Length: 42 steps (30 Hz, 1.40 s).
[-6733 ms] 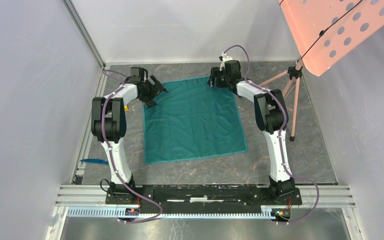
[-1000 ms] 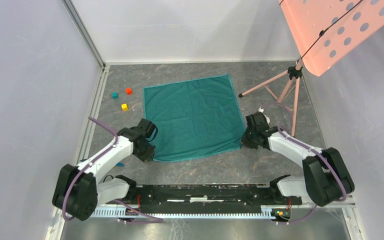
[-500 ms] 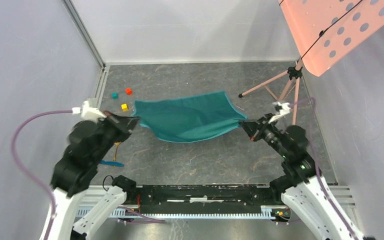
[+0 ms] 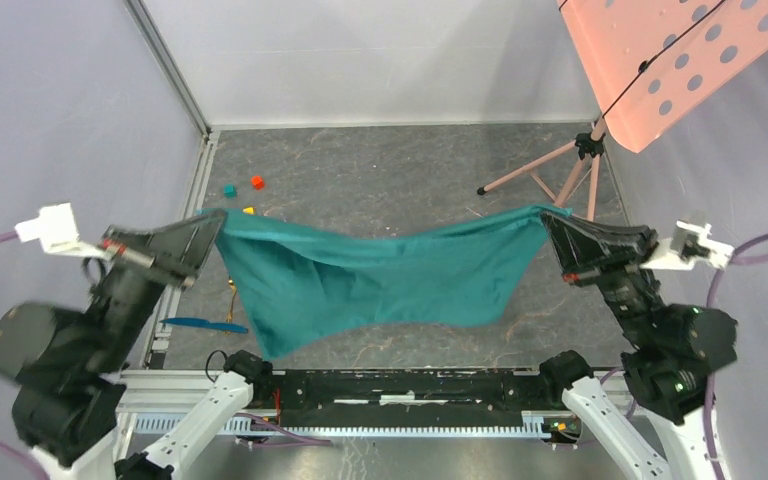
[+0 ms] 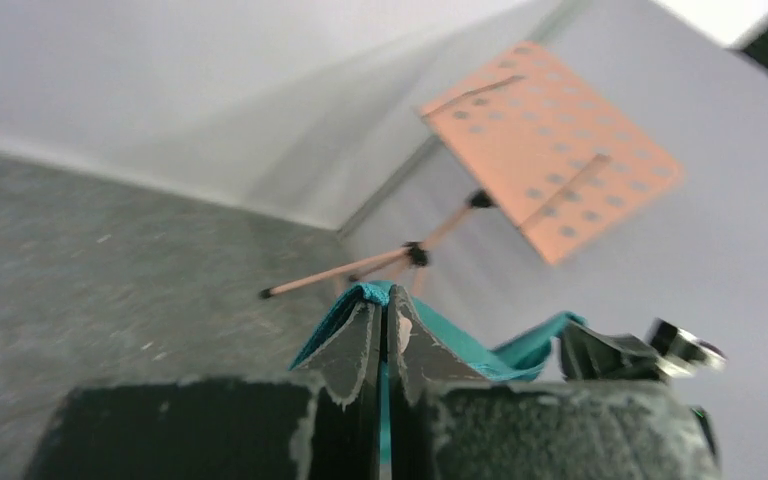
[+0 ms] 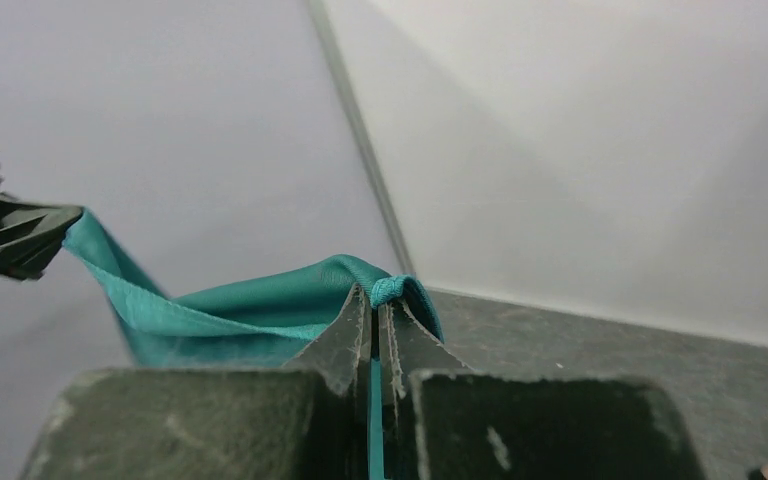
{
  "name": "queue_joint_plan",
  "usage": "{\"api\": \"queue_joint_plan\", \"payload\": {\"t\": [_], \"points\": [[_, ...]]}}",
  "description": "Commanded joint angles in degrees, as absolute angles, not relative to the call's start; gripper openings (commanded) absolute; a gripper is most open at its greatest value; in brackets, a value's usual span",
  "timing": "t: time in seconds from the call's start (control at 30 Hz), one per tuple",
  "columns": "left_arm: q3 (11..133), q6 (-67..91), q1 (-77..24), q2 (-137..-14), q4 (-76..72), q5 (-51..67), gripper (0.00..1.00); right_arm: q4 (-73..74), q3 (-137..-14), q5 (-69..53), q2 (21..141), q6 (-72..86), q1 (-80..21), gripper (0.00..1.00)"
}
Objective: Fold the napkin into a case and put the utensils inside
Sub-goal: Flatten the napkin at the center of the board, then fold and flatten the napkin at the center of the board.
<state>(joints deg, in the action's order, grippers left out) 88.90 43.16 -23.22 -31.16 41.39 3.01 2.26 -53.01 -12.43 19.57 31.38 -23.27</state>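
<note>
The teal-green napkin [image 4: 380,275] hangs in the air, stretched between my two grippers and sagging in the middle. My left gripper [image 4: 218,222] is shut on its left corner, and my right gripper [image 4: 548,220] is shut on its right corner. The left wrist view has the hem pinched between the tips of the left gripper [image 5: 385,300]; the right wrist view has the same at the right gripper [image 6: 378,298]. The blue utensil [image 4: 203,323] lies on the table at the left. A bit of the gold spoon [image 4: 232,288] peeks out by the napkin's left edge. No case is in view.
Red [image 4: 257,182], teal [image 4: 229,190] and yellow [image 4: 249,210] cubes lie at the back left. A pink perforated panel [image 4: 660,60] stands on a tripod [image 4: 550,170] at the back right. White walls enclose the table on three sides.
Both arms have risen and pulled toward the near edge, lifting the napkin fully off the table. It now hangs higher and wider between the grippers.
</note>
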Motion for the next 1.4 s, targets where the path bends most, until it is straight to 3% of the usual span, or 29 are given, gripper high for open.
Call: {"api": "queue_joint_plan", "payload": {"t": [0.0,0.1,0.2,0.47,0.77,1.03,1.17,1.37], "points": [[87.35,41.65,-22.99,-42.80,50.26,-14.93,0.02,4.38,-50.37,3.48,26.71,29.61,-23.33,0.00],[85.40,40.50,-23.00,-50.87,50.31,-21.81,0.02,5.09,-47.35,13.65,32.09,29.13,-23.36,0.00],[83.12,38.42,-21.66,-58.33,44.01,-20.53,0.02,1.52,-42.47,21.37,38.63,29.02,-23.35,0.00],[80.98,36.96,-10.14,-82.99,27.49,-1.96,0.02,-13.21,-36.96,28.11,56.90,26.01,-22.27,0.00],[89.34,37.88,-4.18,-104.99,21.54,17.62,0.02,-20.60,-43.12,23.99,74.01,23.00,-19.30,0.00],[88.11,35.07,-2.03,-106.85,27.19,19.69,0.02,-14.84,-47.55,12.84,78.83,22.28,-19.07,0.00],[86.58,30.52,-1.85,-105.86,34.07,19.31,0.02,-9.59,-44.45,6.54,75.34,22.30,-19.07,0.00],[74.46,27.03,-1.86,-98.71,36.37,16.73,0.02,-3.57,-35.34,-2.13,66.44,22.66,-19.07,0.00]]}}
